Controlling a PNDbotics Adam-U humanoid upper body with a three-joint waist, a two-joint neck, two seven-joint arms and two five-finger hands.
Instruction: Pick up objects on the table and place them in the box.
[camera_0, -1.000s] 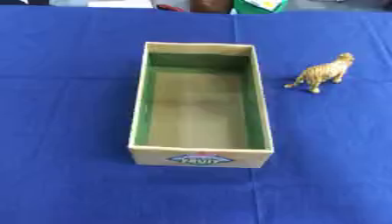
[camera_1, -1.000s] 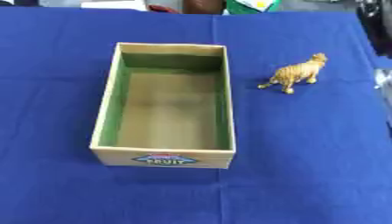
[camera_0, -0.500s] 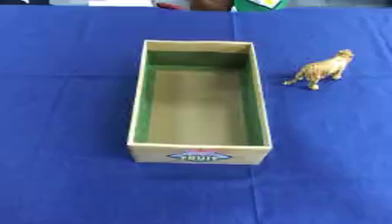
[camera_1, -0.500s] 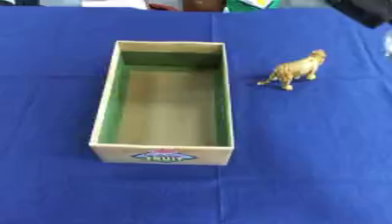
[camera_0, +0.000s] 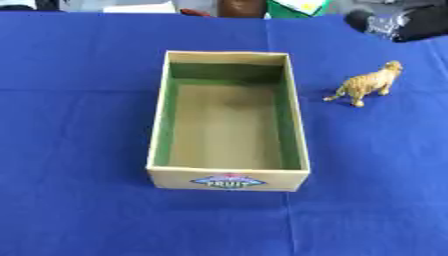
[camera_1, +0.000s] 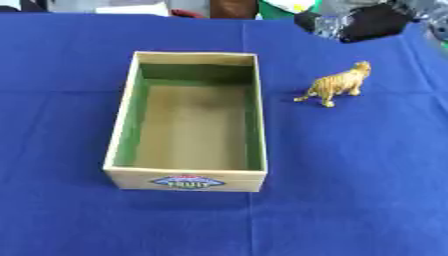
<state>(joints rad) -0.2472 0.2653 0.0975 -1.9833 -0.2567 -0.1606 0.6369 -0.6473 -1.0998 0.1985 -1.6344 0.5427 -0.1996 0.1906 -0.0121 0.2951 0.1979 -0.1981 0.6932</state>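
An open cardboard box (camera_0: 159, 130) with a green lining and a fruit label on its near wall stands mid-table; nothing lies inside it. A small golden-striped toy tiger (camera_1: 337, 83) stands upright on the blue cloth to the right of the box, head pointing away and to the right. My right hand (camera_1: 360, 22), black with silver parts, shows blurred at the upper right, above and behind the tiger and apart from it. My left hand is out of both views.
A blue cloth (camera_0: 79, 210) covers the whole table. Past its far edge lie a white sheet (camera_0: 138, 7), a brown thing (camera_0: 241, 7) and a green-and-white item (camera_0: 299, 6).
My right hand has come into the picture at the upper right and moved leftward, closer to the tiger. Box and tiger have stayed in place.
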